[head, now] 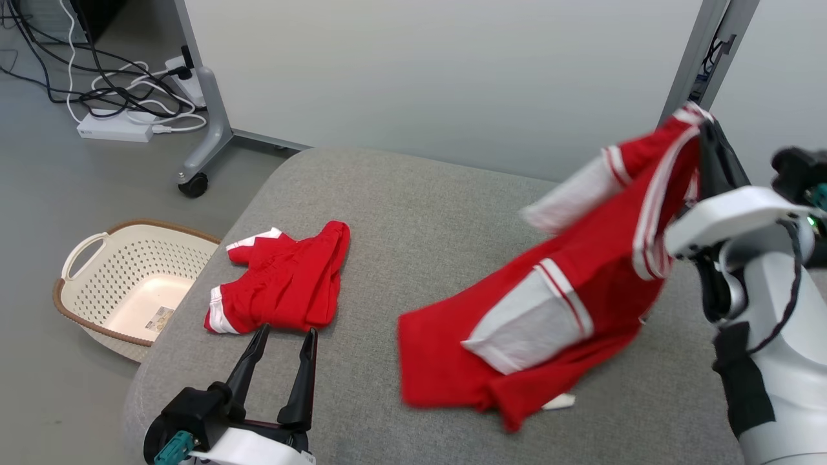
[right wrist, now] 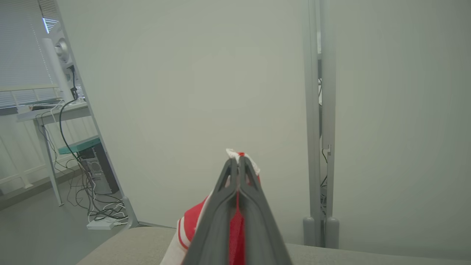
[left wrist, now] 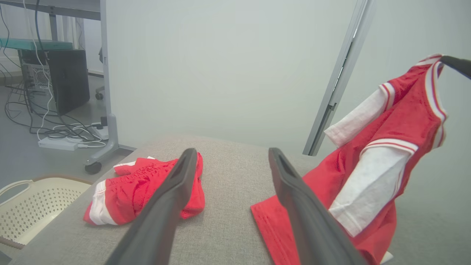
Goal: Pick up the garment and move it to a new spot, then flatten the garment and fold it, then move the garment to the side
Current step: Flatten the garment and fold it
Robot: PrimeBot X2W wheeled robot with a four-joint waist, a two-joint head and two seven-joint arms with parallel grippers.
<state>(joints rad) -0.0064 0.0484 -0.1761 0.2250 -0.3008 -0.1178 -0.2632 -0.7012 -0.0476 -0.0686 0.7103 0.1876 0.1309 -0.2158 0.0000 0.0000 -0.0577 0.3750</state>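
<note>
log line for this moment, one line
right gripper: shut on red jersey collar, hem on cushion | left gripper: open, empty | red shorts: crumpled on cushion

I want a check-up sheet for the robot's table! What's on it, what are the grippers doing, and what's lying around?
Surface: grey padded top, fabric-covered, with rounded corners.
Job's things: red and white shirt, top edge held up in the air, lower hem resting on the surface.
Clutter: red shorts bunched on the surface's left part.
Grippers: left gripper open, holding nothing, just short of the shorts; right gripper shut on the shirt's trim.
Cables: black and white cables tangled on the floor by a white power strip.
Surroundings: cream laundry basket on the floor to the left; wheeled grey frame; pale wall.
</note>
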